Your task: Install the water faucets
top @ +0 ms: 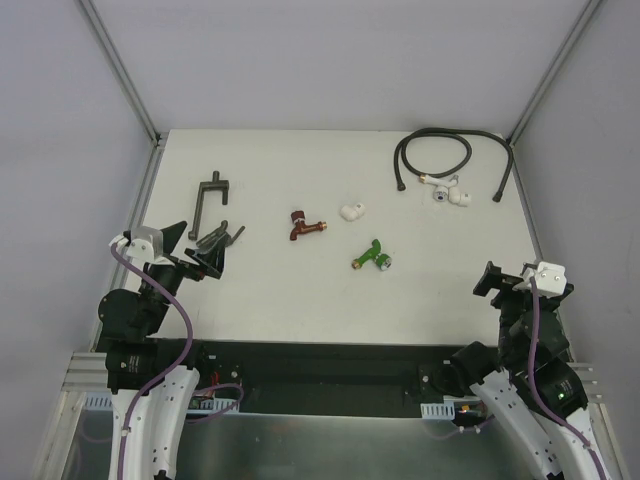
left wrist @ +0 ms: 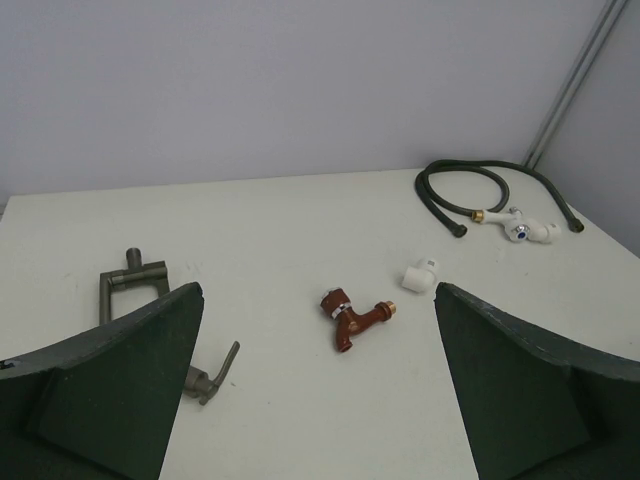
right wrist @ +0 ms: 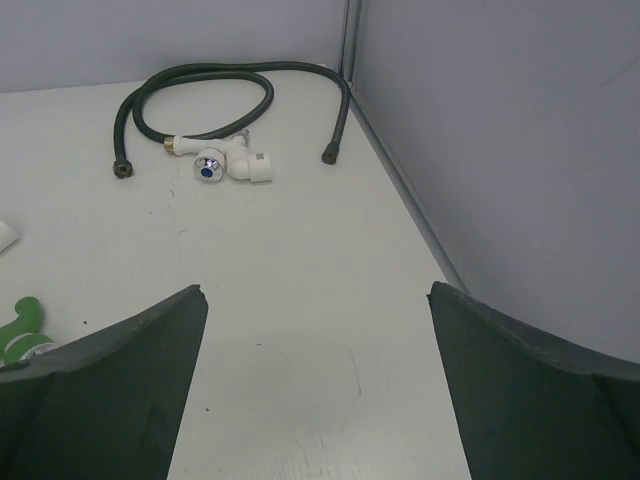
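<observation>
Left end effector and right end effector both stand spread wide, holding nothing. We see the red faucet and the green faucet lying apart on the mid tabletop. We judge them rigid, light, rounded and rather slick; we would pinch across the body, clear of the threads. We read no writing.

Dark red faucet, green faucet, lying apart
</observation>
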